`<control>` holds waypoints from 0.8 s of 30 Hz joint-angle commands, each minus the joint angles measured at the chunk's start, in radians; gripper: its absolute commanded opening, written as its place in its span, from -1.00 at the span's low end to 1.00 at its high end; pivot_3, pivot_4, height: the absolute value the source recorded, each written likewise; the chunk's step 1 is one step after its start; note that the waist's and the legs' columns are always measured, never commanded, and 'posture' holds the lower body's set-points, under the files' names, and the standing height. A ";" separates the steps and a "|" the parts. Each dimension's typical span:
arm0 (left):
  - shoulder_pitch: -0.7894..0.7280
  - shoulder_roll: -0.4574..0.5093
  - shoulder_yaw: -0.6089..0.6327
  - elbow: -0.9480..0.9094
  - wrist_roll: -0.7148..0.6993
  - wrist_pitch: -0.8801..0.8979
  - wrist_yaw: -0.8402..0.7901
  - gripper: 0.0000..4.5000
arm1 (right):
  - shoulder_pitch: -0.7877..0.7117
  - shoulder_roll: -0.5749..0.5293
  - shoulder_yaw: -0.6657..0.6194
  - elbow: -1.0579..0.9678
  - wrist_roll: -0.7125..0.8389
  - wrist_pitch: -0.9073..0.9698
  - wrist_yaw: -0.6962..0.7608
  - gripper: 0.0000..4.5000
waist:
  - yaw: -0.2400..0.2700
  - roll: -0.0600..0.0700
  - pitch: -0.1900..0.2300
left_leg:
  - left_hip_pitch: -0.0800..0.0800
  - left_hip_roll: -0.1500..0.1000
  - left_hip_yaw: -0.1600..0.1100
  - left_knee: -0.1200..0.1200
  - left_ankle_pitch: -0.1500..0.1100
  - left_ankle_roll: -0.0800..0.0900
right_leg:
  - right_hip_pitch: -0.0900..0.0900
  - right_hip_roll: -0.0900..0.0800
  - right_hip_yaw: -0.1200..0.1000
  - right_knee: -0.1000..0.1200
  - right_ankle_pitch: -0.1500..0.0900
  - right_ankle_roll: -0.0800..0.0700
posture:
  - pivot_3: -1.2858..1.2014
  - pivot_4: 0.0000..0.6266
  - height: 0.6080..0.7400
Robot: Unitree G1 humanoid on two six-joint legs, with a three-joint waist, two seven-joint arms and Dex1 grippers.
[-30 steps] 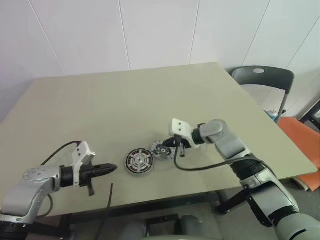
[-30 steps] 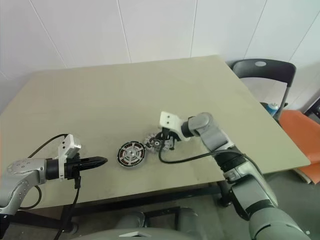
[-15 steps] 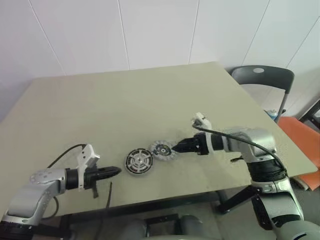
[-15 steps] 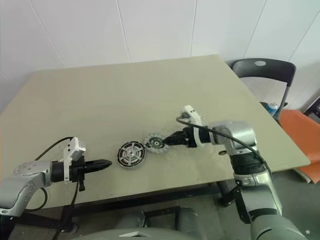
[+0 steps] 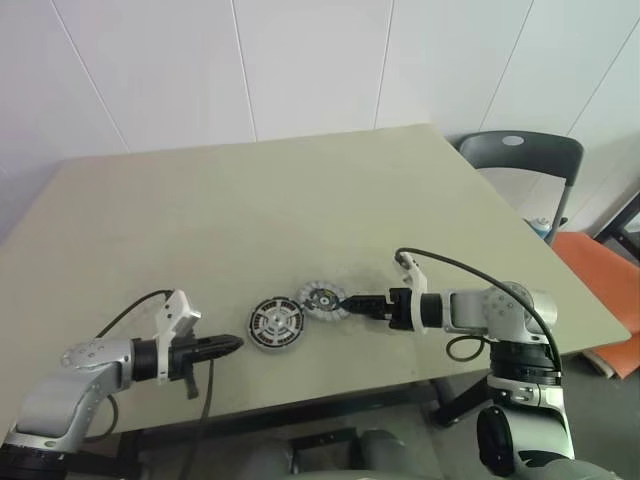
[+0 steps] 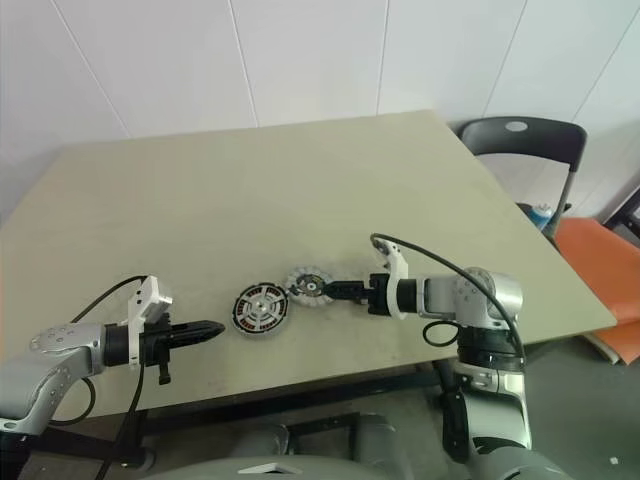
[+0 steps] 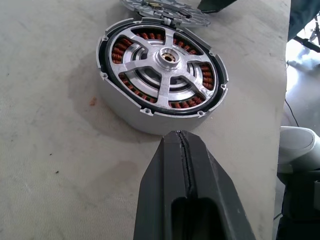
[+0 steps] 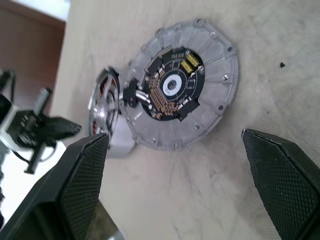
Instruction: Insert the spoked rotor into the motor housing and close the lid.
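Right tool [image 8: 175,185] gapes wide, empty, the grey notch-edged lid [image 8: 182,85] just ahead, leaning on the housing [image 7: 162,80]. Left tool [image 7: 186,150] pressed together, empty, near the copper-wound housing on the worktop [image 5: 200,220]

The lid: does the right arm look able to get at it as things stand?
Probably yes. The right claw is open, its fingers spread wide to either side of the lid, with bare table in between. One lid edge leans on the motor housing, which may hamper a flat grasp.
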 commanded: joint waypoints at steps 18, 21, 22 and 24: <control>0.012 0.009 0.026 -0.039 -0.005 -0.008 0.016 -1.00 | -0.061 0.088 -0.046 0.247 0.710 -0.018 -0.765 0.91 | 0.000 0.001 0.000 | 0.002 0.000 0.000 0.000 0.000 0.000 | 0.002 0.000 0.000 -0.001 0.000 0.001 | 0.03 -1.00 1.00; 0.011 0.010 0.029 -0.037 -0.005 -0.008 0.018 -1.00 | -0.061 0.103 -0.067 0.248 0.717 -0.034 -0.815 0.59 | 0.000 0.001 0.000 | 0.002 0.000 0.000 0.000 0.000 0.000 | 0.003 0.000 0.000 -0.001 0.000 0.001 | 0.03 -1.00 1.00; 0.010 0.011 0.030 -0.036 -0.005 -0.008 0.018 -1.00 | -0.062 0.102 -0.071 0.248 0.723 -0.033 -0.821 0.43 | 0.000 0.001 0.000 | 0.002 0.000 0.000 0.000 0.000 0.000 | 0.003 0.000 0.000 -0.001 0.000 0.001 | 0.03 -1.00 1.00; 0.008 0.013 0.030 -0.033 -0.003 -0.009 0.018 -1.00 | -0.064 0.102 -0.076 0.248 0.733 -0.032 -0.832 0.12 | 0.000 0.001 0.000 | 0.002 0.000 0.000 0.000 0.000 0.001 | 0.003 0.001 0.000 -0.001 0.000 0.001 | 0.03 -1.00 1.00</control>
